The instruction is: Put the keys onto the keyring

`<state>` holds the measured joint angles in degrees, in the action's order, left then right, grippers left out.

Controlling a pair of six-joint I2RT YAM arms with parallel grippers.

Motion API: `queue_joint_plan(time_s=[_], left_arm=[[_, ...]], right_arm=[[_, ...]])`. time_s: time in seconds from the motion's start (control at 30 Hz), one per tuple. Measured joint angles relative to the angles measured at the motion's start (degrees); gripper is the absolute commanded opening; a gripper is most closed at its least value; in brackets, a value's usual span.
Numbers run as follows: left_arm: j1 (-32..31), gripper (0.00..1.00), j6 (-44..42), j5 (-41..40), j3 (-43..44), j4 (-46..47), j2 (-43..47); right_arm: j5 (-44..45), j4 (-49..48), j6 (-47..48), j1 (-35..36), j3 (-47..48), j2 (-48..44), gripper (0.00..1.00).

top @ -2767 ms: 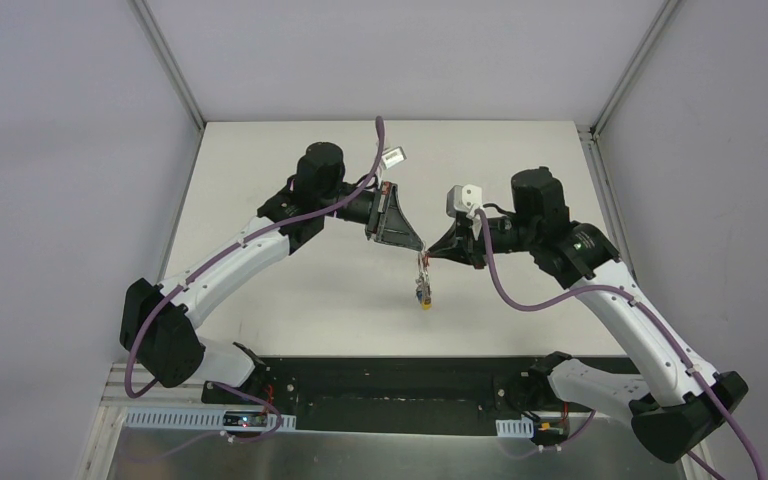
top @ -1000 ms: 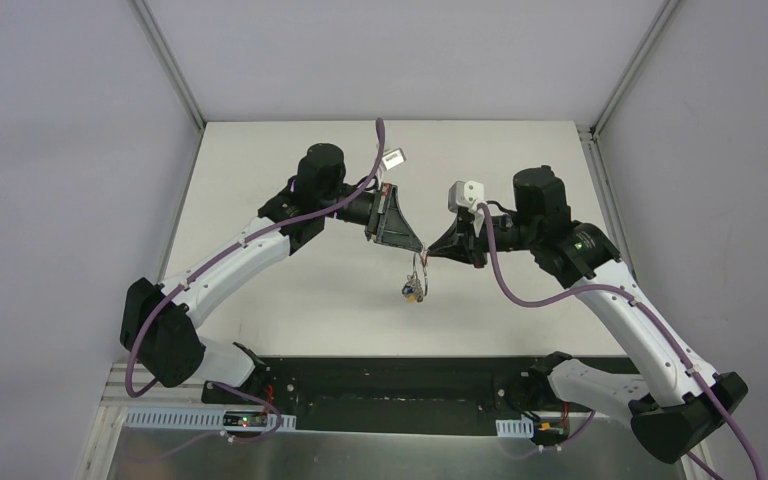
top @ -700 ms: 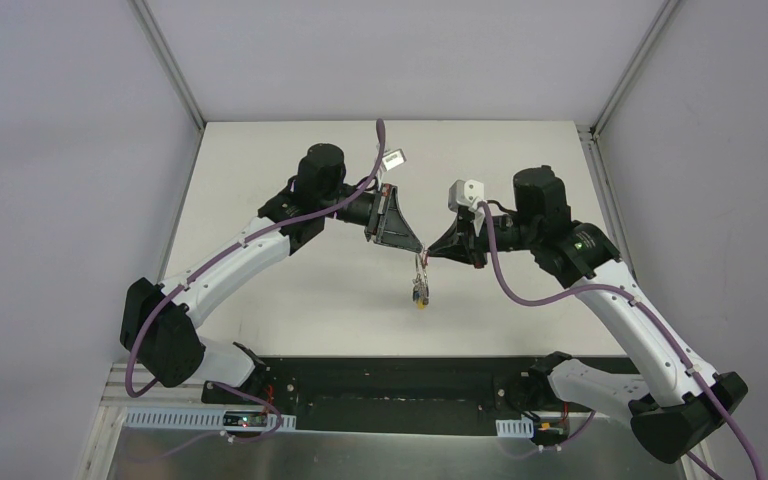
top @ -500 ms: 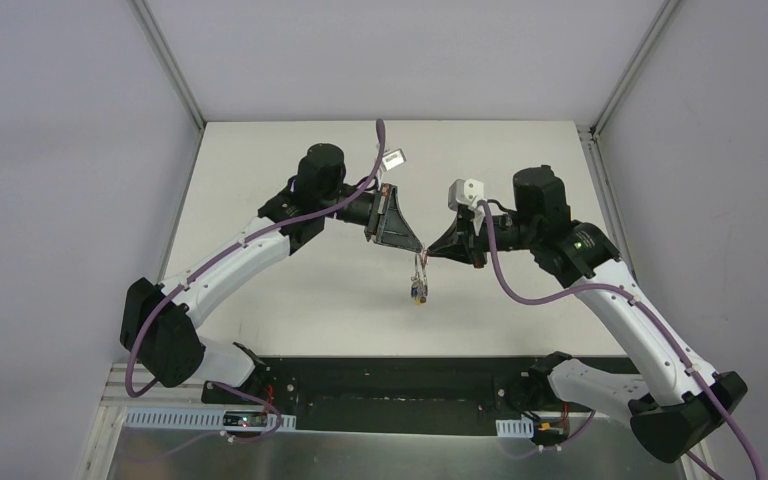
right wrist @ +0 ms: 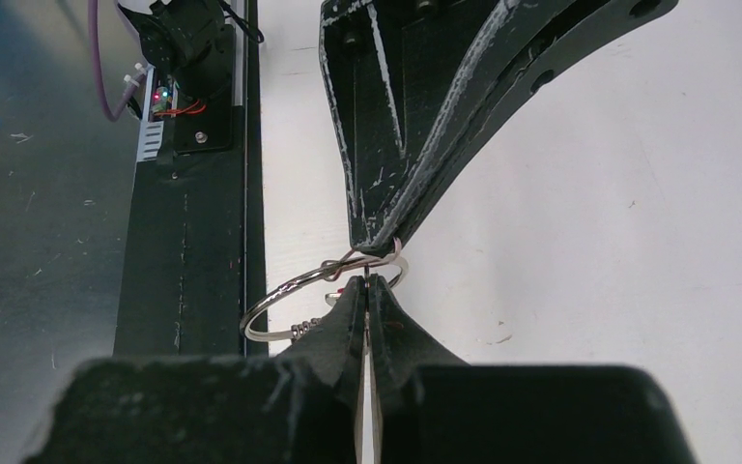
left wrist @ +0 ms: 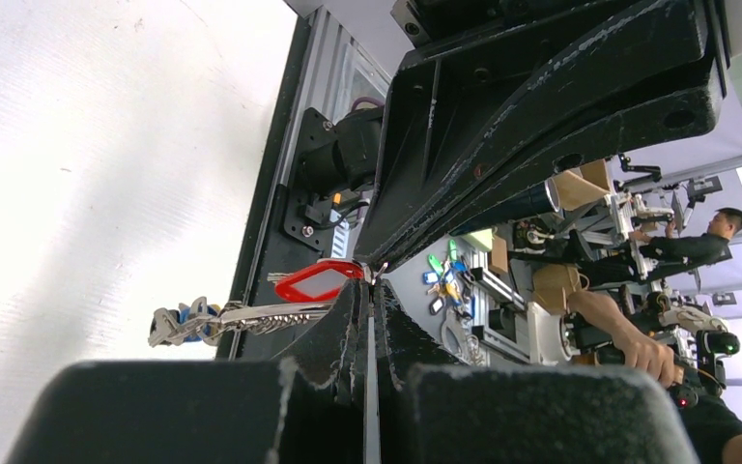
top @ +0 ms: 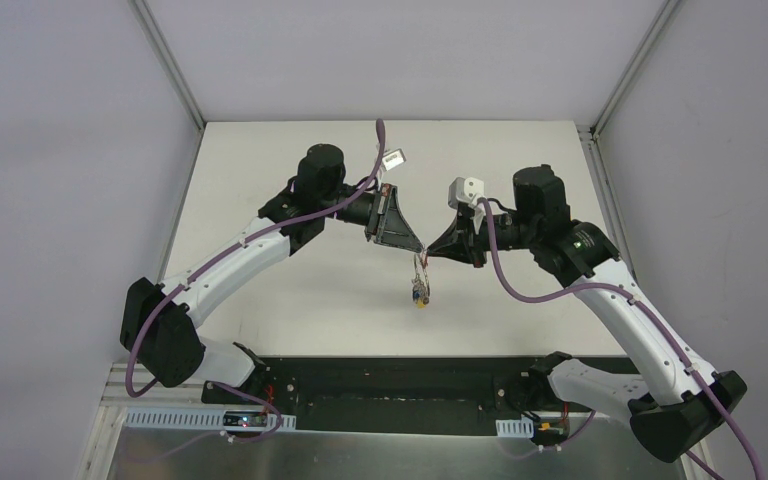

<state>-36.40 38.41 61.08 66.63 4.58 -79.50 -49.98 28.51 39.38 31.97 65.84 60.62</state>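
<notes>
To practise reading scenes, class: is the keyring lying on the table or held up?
Held up: the left gripper pinches the keyring at its tip, and its bunch of keys dangles below, toward the table.

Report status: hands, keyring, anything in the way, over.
Left hand shut on keyring; right hand shut on red-tag key. Tips meeting midair. Tagged bunch dangles beneath. No obstruction seen.

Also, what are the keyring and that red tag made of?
Keyring: looks like bright polished steel wire, thin, with mirror-like highlights. Red tag: likely moulded plastic, a glossy, saturated red frame around a paler window. The exact alloy and polymer can't be told from the look.
</notes>
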Motion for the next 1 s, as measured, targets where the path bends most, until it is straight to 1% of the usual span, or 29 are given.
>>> queue_joint_plan(time_s=[0.77,1.0], left_arm=[[0.0,0.0,0.0,0.0,-0.2,0.8,0.0],[0.0,0.0,1.7,0.0,-1.0,2.7,0.0]], right_arm=[[0.4,-0.8,-0.6,-0.1,0.0,0.1,0.0],[1.6,-1.3,-1.5,-0.1,0.0,0.1,0.0]])
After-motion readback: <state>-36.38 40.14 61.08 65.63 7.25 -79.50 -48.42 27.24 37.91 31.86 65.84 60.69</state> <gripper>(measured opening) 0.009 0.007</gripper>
